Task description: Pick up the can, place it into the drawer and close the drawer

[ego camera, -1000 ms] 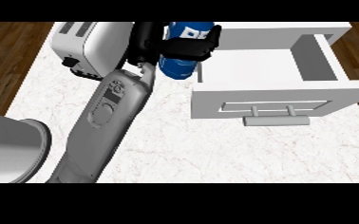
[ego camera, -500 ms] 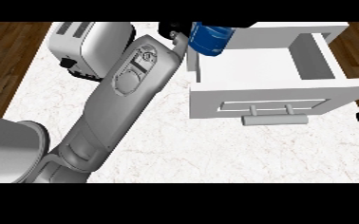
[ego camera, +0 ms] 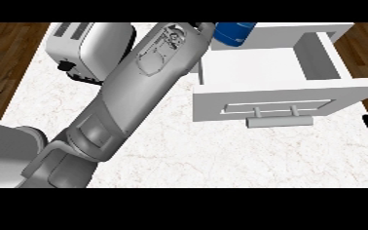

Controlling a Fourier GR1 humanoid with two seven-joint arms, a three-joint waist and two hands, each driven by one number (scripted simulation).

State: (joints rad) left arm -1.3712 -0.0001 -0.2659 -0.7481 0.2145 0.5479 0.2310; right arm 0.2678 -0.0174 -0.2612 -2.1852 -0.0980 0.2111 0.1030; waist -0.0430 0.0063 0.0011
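Counter (ego camera: 215,156): white marble, bare near edge.
Left forearm (ego camera: 137,92): crosses diagonally toward the far edge, hiding the left hand; its state cannot be told.
Toaster (ego camera: 90,48): far left corner.
Drawer (ego camera: 280,78): open, interior bare.
Can (ego camera: 234,32): blue, over the drawer's far left corner.

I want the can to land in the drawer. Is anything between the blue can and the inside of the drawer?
Nothing visible blocks it. The blue can sits at the far left corner of the open drawer, at the end of the left forearm, and the drawer's inside looks bare. The hand itself is hidden from view.
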